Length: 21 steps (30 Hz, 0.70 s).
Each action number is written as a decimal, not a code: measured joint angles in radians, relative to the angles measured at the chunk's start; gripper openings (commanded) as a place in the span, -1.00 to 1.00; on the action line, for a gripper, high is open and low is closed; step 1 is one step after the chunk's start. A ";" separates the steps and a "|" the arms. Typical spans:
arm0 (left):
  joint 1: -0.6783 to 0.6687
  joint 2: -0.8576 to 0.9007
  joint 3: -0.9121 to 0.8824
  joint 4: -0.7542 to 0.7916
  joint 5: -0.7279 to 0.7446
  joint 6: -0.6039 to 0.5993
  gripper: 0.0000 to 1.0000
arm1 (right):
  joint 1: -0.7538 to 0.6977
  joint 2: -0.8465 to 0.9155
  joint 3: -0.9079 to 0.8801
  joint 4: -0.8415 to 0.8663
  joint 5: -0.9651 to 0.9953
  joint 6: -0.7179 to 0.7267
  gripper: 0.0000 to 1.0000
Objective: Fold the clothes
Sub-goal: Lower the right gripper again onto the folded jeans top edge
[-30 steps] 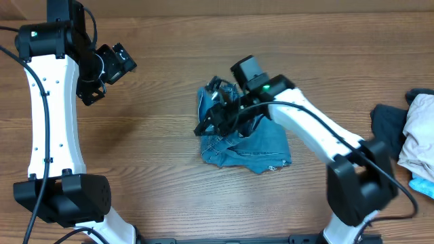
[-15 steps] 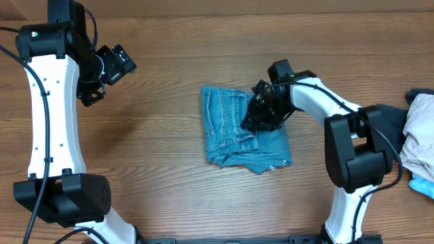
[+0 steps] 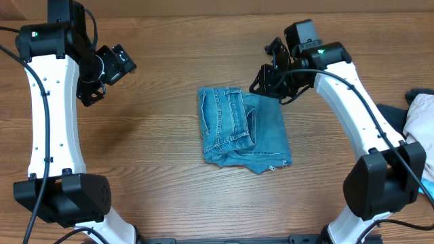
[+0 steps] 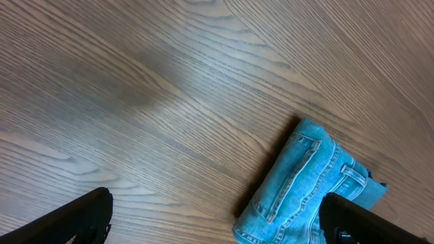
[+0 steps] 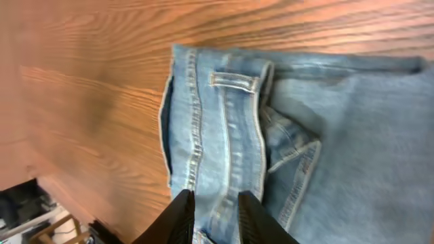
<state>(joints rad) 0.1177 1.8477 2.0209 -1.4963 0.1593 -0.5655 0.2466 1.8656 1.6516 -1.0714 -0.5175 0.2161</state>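
The jeans [image 3: 244, 129] are seen lying folded into a compact bundle at the middle of the wooden surface [image 3: 156, 142], with waistband seams and a belt loop turned up along the left side. The right gripper [image 3: 270, 85] is held over the bundle's far right corner, its fingers [image 5: 182, 213] set only slightly apart with nothing between them. The left gripper [image 4: 215, 196] is parked well off to the left, fingers spread wide and empty.

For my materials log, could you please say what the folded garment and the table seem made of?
The jeans look like light blue denim, with stitched seams and a belt loop. The table looks like matte wood or laminate, showing grain.
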 measured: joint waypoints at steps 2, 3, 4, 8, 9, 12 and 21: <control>0.000 0.000 0.000 0.000 0.000 0.000 1.00 | 0.003 0.011 -0.002 0.078 -0.055 0.000 -0.38; 0.000 0.000 0.000 0.001 0.000 0.000 1.00 | 0.006 0.011 -0.004 0.116 -0.089 0.001 -0.35; 0.000 0.000 0.000 0.003 0.000 0.000 1.00 | 0.017 0.011 -0.004 0.185 -0.147 0.001 -0.34; 0.000 0.000 0.000 0.003 0.000 0.000 1.00 | 0.087 0.037 -0.004 0.266 -0.231 0.020 -0.27; 0.000 0.000 0.000 0.003 0.000 0.000 1.00 | 0.114 0.075 -0.004 0.283 -0.245 0.023 -0.27; 0.000 0.000 0.000 0.002 0.000 0.000 1.00 | 0.140 0.213 -0.004 0.324 -0.261 0.043 -0.26; 0.000 0.000 -0.001 -0.003 0.000 0.000 1.00 | 0.108 0.430 0.003 0.380 -0.331 0.049 -0.28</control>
<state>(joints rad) 0.1177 1.8477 2.0201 -1.4998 0.1593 -0.5655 0.3542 2.2955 1.6547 -0.6918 -0.8482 0.2649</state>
